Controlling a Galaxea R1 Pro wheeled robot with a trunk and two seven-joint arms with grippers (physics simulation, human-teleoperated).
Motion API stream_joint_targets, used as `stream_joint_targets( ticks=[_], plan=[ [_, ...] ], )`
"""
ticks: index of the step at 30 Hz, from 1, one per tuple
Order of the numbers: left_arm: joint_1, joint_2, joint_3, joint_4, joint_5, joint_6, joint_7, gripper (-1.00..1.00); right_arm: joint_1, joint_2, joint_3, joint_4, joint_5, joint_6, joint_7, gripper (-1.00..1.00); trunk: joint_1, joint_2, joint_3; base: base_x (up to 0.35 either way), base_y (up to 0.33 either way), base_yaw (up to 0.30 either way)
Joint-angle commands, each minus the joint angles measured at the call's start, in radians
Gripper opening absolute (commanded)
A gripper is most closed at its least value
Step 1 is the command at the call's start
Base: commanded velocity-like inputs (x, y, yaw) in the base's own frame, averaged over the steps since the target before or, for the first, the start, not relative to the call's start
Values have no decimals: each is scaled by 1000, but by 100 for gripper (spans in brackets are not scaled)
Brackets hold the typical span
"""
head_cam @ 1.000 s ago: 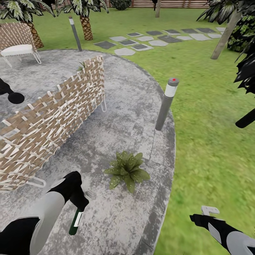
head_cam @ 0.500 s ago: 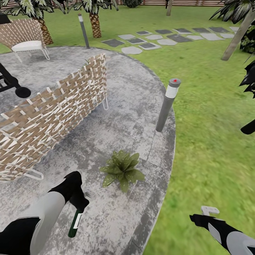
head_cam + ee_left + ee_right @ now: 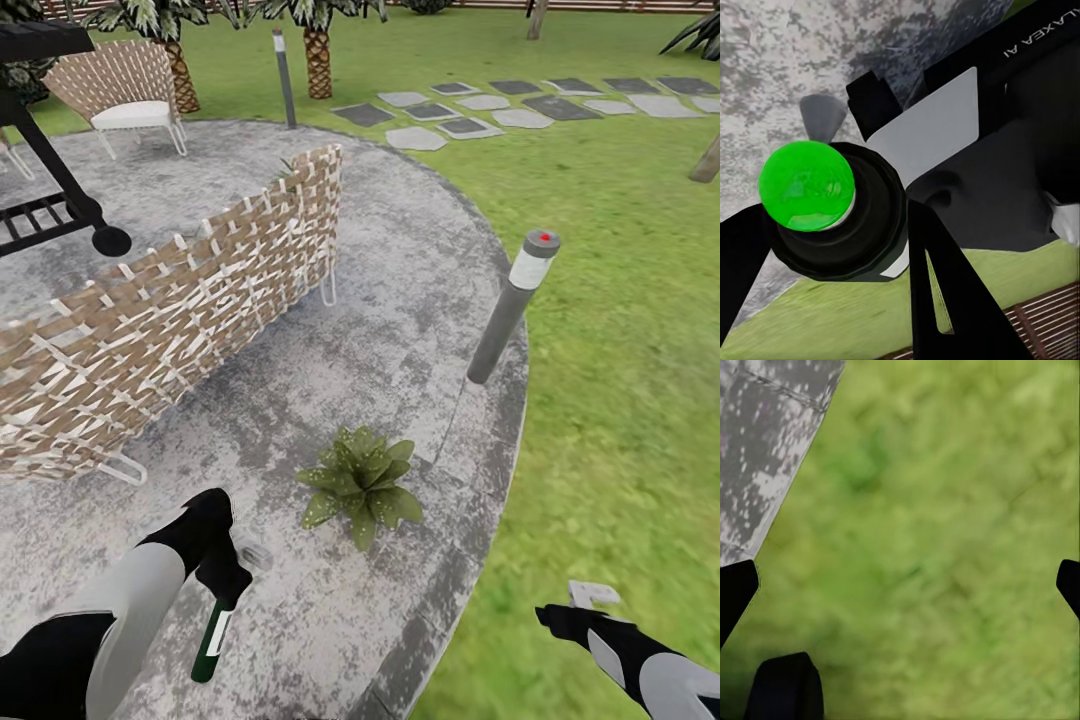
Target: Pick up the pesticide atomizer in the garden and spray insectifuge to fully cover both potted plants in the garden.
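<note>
Ahead and right of the left gripper (image 3: 222, 585): round mottled grey paved patio (image 3: 380, 300); low rosette of broad pointed green leaves (image 3: 362, 484), nearer the left arm. Left gripper clamped on dark green spray bottle with white label (image 3: 211, 640), long axis roughly vertical. Right gripper (image 3: 585, 600) over lawn, fingers apart, empty.

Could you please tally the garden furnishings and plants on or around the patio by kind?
Post lights: 2, near and far
Woven benches: 1
Woven chairs: 2
Potted plants: 2
Palm trunks: 2
Grills: 1
Total: 10
</note>
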Motion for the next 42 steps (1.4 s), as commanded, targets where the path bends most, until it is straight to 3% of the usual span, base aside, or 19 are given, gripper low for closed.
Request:
stream_joint_targets(
  ticks=[1, 28, 30, 34, 42],
  plan=[
    [0, -1, 5, -1, -10, 6, -8, -100, 0, 0, -8, -1, -1, 4, 5, 100, 0, 0, -1, 0, 0, 254],
    [7, -2, 5, -1, -8, 7, -8, -100, 0, 0, -7, -1, 0, 4, 5, 100, 0, 0, -17, 0, -296, 188],
    [7, -2, 5, -1, 5, 7, -8, -100, 0, 0, -7, -1, 0, 4, 5, 100, 0, 0, -19, 0, -323, 230],
    [7, -1, 5, -2, 72, 7, -8, -100, 0, 0, -7, -1, 0, 4, 5, 100, 0, 0, -22, 0, -323, 237],
    [7, -1, 5, -6, 85, 7, -8, -100, 1, 0, -6, -1, 0, 4, 6, 100, 0, 0, -18, 0, -323, 228]
  ],
)
